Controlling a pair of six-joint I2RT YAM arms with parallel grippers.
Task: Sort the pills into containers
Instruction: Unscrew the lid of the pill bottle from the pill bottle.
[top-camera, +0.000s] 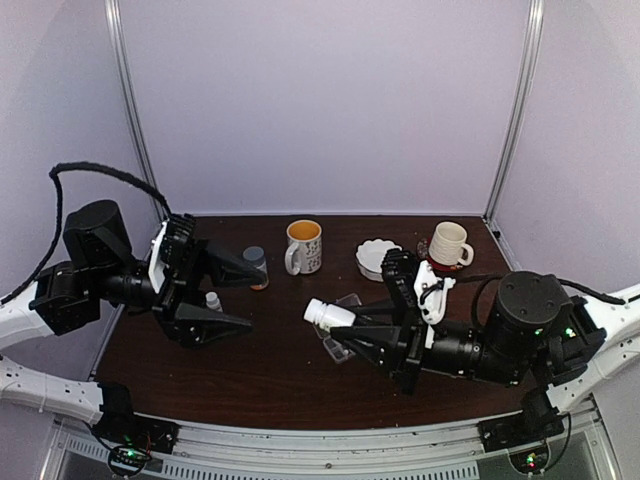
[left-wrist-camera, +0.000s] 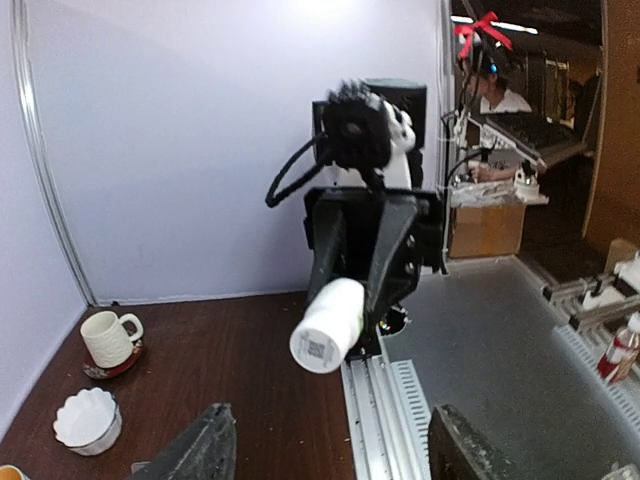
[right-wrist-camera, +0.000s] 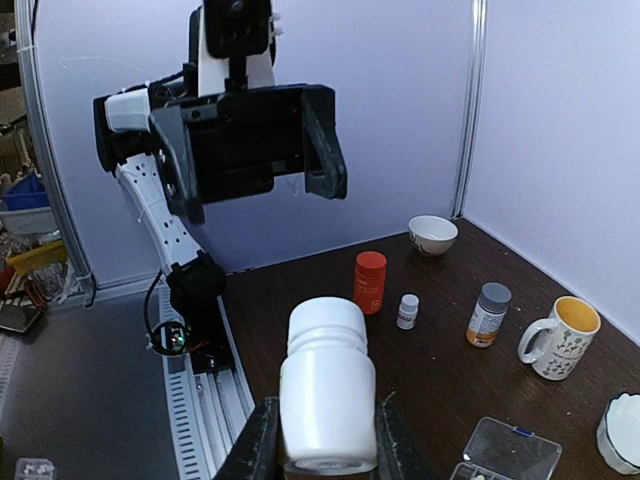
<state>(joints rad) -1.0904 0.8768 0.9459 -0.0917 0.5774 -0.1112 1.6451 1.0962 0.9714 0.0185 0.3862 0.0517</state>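
My right gripper (top-camera: 352, 328) is shut on a capped white pill bottle (top-camera: 328, 314) and holds it above the table, cap pointing towards the left arm. In the right wrist view the bottle (right-wrist-camera: 325, 385) sits between the fingers (right-wrist-camera: 255, 445). The clear pill box (right-wrist-camera: 505, 450) lies open on the table below and to the right; in the top view it (top-camera: 336, 351) is partly hidden under the gripper. I cannot make out any pills. My left gripper (top-camera: 225, 295) is open and empty, facing the bottle (left-wrist-camera: 328, 325) from the left.
An orange bottle (right-wrist-camera: 370, 282), a small white bottle (right-wrist-camera: 407, 311) and a grey-capped bottle (right-wrist-camera: 487, 314) stand at the left. A yellow-lined mug (top-camera: 303, 246), a white ribbed bowl (top-camera: 377, 257) and a cream mug on a saucer (top-camera: 449, 244) stand at the back.
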